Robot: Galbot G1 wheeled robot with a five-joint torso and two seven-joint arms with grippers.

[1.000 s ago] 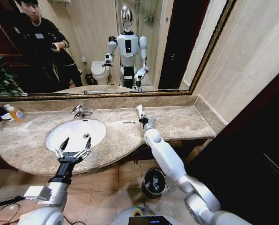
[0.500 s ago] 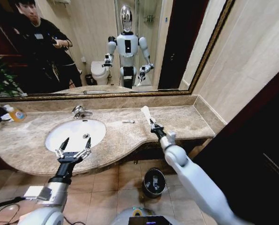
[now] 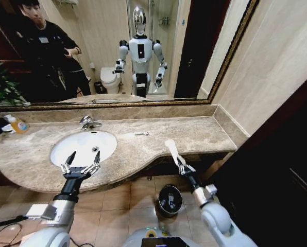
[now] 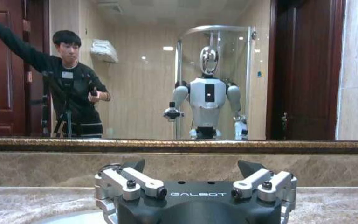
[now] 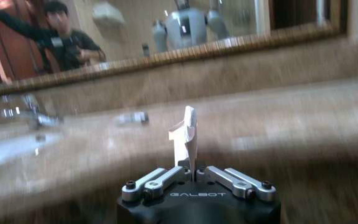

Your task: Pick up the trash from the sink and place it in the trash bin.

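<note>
R hand [image 3: 178, 160] pinching flat white packet [image 3: 171, 148] above trash bin [image 3: 169, 199].
Packet prob light, floppy, grip at bottom edge; L hand [image 3: 80, 165] spread by sink [image 3: 84, 146].

- The sink [image 3: 84, 146] is set into the left part of the countertop [image 3: 205, 135], with the faucet [image 3: 87, 122] behind it.
- A small item [image 3: 141, 134] lies on the countertop, right of the sink.
- The trash bin [image 3: 170, 199] stands on the floor, before the countertop's front edge.
- The left gripper [image 3: 80, 164] is at the sink's front rim.
- The right gripper [image 3: 180, 163] with the flat packet [image 3: 172, 149] is well above the trash bin, before the countertop's edge.
</note>
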